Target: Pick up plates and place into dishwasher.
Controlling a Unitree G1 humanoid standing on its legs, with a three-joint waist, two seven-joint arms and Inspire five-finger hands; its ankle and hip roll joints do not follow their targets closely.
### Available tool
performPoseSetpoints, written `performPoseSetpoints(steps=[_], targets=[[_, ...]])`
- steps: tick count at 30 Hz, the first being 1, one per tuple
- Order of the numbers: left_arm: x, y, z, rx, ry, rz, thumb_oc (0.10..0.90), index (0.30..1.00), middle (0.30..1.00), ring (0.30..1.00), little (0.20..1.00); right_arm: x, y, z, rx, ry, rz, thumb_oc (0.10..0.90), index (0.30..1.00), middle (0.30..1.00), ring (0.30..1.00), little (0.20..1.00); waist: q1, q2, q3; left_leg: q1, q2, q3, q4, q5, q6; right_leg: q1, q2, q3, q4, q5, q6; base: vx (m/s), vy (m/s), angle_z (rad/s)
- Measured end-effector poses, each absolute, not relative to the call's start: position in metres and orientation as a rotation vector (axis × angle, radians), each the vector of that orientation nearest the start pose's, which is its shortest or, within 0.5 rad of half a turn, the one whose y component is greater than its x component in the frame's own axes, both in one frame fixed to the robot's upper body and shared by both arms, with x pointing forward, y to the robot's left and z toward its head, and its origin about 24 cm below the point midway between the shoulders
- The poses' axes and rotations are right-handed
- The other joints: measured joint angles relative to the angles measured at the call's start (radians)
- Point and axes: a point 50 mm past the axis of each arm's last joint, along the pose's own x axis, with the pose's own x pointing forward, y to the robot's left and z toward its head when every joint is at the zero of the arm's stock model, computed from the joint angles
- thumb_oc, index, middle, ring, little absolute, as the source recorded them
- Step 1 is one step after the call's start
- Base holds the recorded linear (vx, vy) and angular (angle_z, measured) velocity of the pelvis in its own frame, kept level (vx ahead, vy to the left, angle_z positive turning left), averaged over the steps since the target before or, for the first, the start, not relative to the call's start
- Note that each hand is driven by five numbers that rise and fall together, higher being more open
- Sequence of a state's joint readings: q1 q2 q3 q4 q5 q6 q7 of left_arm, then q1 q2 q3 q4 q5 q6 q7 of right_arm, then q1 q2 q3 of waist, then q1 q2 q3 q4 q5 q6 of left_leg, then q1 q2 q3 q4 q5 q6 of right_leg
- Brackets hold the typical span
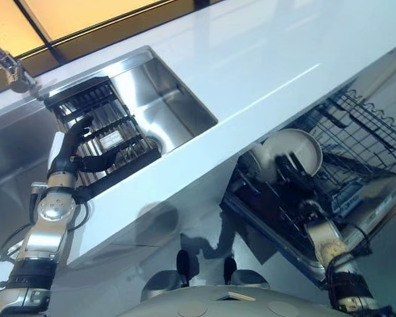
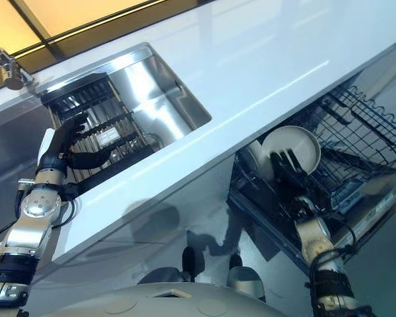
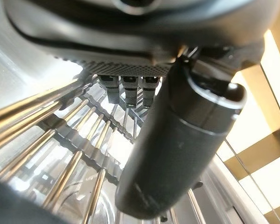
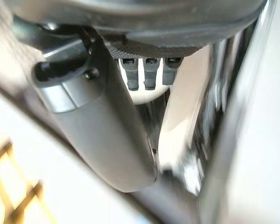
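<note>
A white plate (image 1: 284, 142) stands on edge in the lower dishwasher rack (image 1: 363, 132) at the right. My right hand (image 1: 294, 168) reaches into that rack, its dark fingers straight and lying across the plate's face. In the right wrist view the plate's rim (image 4: 182, 116) shows just past the fingers, with a gap to the thumb (image 4: 98, 121). My left hand (image 1: 76, 142) hovers over the black dish rack (image 1: 92, 105) in the sink, fingers relaxed and holding nothing. In the left wrist view its thumb (image 3: 177, 149) stands above the rack's metal bars (image 3: 60, 154).
The steel sink (image 1: 165, 99) is set in a white counter (image 1: 270, 59), with a faucet (image 1: 10, 66) at the far left. A second white dish (image 2: 254, 158) leans beside the plate. The pulled-out rack's wire tines rise around my right hand.
</note>
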State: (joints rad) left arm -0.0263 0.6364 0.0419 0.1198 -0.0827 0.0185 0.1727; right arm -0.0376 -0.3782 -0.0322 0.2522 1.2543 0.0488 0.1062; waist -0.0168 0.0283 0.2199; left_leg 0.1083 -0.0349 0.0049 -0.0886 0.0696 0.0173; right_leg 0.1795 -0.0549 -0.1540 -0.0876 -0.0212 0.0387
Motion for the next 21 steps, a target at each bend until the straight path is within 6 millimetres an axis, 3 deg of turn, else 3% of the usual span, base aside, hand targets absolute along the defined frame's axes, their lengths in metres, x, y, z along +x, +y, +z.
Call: performPoseSetpoints(steps=[13, 21], targets=[[0.275, 0.293, 0.078, 0.552, 0.059, 0.294, 0.800, 0.900, 0.900, 0.900, 0.900, 0.264, -0.251, 0.030, 0.593, 0.107, -0.241, 0.800, 0.900, 0.900, 0.900, 0.900, 0.010, 0.008, 0.002, -0.014, 0.007, -0.036, -0.001, 0.020, -0.011, 0.000, 0.013, -0.023, -0.001, 0.006, -0.008, 0.01, 0.020, 0.04], [0.269, 0.283, 0.074, 0.512, 0.036, 0.277, 0.800, 0.900, 0.900, 0.900, 0.900, 0.275, -0.266, 0.064, 0.105, -0.006, -0.380, 0.800, 0.900, 0.900, 0.900, 0.900, 0.026, 0.026, 0.009, -0.017, 0.000, -0.041, 0.000, 0.021, -0.010, -0.001, 0.000, -0.038, -0.001, 0.003, -0.006, -0.02, 0.023, 0.06]])
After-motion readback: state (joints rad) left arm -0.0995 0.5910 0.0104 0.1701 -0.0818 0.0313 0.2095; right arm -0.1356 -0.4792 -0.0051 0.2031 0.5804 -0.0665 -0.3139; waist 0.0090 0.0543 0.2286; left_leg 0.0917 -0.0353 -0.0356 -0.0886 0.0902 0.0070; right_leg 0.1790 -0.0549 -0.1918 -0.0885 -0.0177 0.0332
